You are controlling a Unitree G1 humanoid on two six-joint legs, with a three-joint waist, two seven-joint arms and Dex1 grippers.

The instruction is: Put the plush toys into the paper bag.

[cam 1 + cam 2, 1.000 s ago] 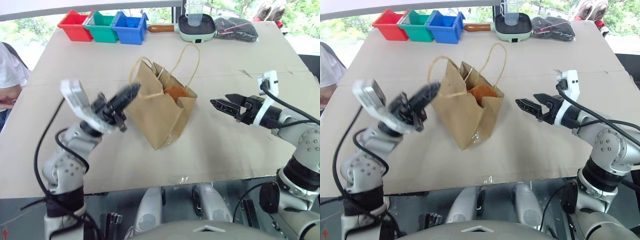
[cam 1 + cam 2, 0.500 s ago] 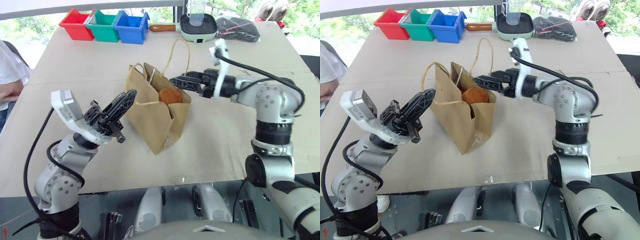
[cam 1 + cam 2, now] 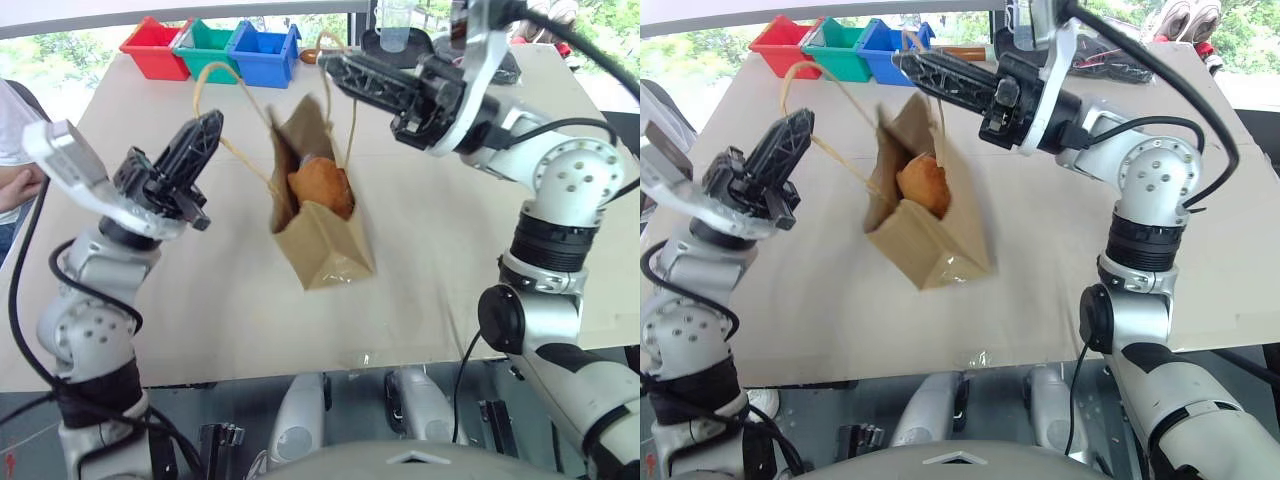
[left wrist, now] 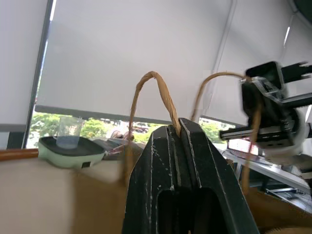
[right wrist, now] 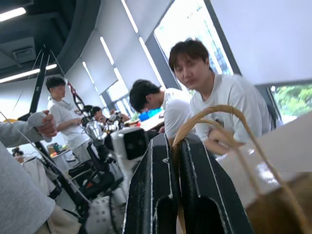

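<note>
My left tool (image 3: 207,125) was clenched on one twisted loop handle (image 3: 215,88) of the paper bag (image 3: 318,215), the cord pinched between its black fingers at the left of the head view. My right tool (image 3: 332,66) was clamped on the other handle (image 3: 350,120), its fingertips at the upper middle of the frame, just above the bag's mouth. In each wrist view the paper cord ran straight into the closed gap between the fingers. I judged this two-sided hold to be the reason the bag stood as it did: with the handles drawn apart, the mouth gaped and the brown body hung tilted at the frame's centre, its lower end down by the worktop (image 3: 200,290), though I could not tell whether it touched.

The round orange-brown plush toy (image 3: 320,187) sat inside the bag, plainly showing through the open mouth, so that part of the task looked done. I could not make out the white oblong toy; it may have lain deeper in the bag, hidden by the paper.

Further out, the red (image 3: 155,47), green (image 3: 208,50) and blue bins (image 3: 260,55) stood in a row at the upper left of the worktop. A pale green pan (image 3: 398,52) with a clear cup (image 3: 396,12) on it sat at the top middle. A person's white sleeve (image 3: 15,135) showed at the left edge.
</note>
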